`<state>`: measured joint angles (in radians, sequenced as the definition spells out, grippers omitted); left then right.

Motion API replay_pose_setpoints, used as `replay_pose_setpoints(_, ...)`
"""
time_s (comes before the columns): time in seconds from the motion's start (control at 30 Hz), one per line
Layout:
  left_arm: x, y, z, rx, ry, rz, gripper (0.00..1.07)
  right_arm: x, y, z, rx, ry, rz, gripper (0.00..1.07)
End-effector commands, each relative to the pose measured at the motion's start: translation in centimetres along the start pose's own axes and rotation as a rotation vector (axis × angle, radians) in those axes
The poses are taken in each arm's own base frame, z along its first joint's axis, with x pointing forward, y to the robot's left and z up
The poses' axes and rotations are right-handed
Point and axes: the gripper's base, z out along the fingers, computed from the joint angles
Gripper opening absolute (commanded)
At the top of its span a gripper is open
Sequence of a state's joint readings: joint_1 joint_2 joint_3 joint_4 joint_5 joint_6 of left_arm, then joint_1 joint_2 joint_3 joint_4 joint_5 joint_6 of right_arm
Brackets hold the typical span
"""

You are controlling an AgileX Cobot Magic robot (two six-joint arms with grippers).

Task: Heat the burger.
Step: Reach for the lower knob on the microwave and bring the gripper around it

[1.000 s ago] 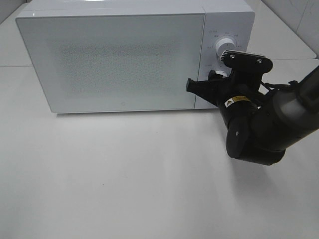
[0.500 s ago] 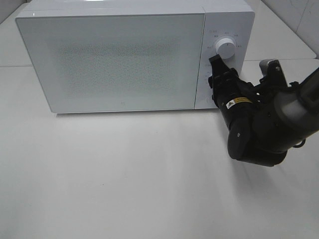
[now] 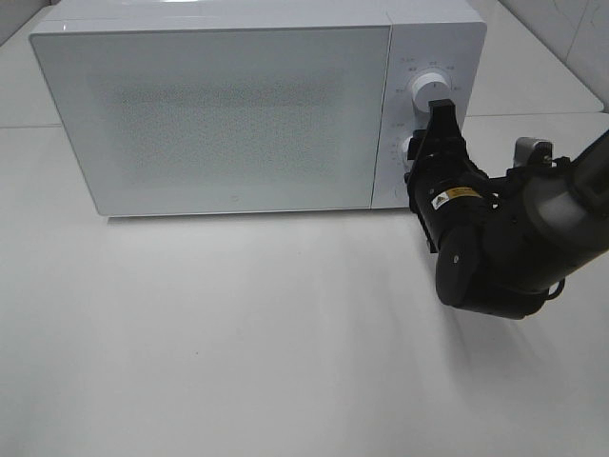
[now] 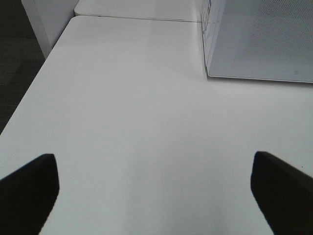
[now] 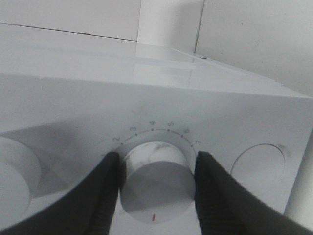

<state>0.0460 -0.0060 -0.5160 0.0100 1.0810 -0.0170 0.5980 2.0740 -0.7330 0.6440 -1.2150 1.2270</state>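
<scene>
White microwave door (image 3: 228,114) shut, burger unseen; right claw (image 5: 157,186) pinches the numbered dial (image 5: 152,171), left claw (image 4: 154,188) gapes idle; heating seemingly remains.

**Microwave at the back of the table, right gripper up at its panel**

The microwave (image 3: 266,9) is seen standing on the table (image 3: 238,333), with tabletop stretching out before it. The door (image 3: 219,114) is set across the left and middle of the microwave's front, and the control panel (image 3: 447,43) at its right end. On that panel, the upper knob (image 3: 429,89) is placed directly above the lower knob (image 5: 146,191). The right gripper (image 5: 156,169) is found before the microwave's right end, with its fingers (image 5: 105,191) set either side of the lower knob, touching it. The left gripper (image 4: 156,196) is held over the table off the microwave's left front corner, well apart.
</scene>
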Motion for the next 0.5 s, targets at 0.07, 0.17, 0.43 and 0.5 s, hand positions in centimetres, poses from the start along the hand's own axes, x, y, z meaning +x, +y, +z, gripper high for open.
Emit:
replay_pose_setpoints(0.07,0.02,-0.03,-0.22,0.004,-0.028,-0.008,1.0,1.54,2.86,0.19,-0.254,0.105,-0.105,0.0)
replay_pose_setpoints(0.17,0.02,-0.03,-0.22,0.004,-0.028,-0.008,1.0,1.55,2.83,0.2,-0.254,0.098,-0.17,0.0)
replay_pose_setpoints(0.43,0.02,-0.03,-0.22,0.004,-0.028,-0.008,1.0,1.11,2.6,0.23,-0.229,0.052,-0.199,0.16)
replay_pose_setpoints(0.5,0.02,-0.03,-0.22,0.004,-0.028,-0.008,1.0,1.12,2.59,0.23,-0.228,0.052,-0.199,0.18)
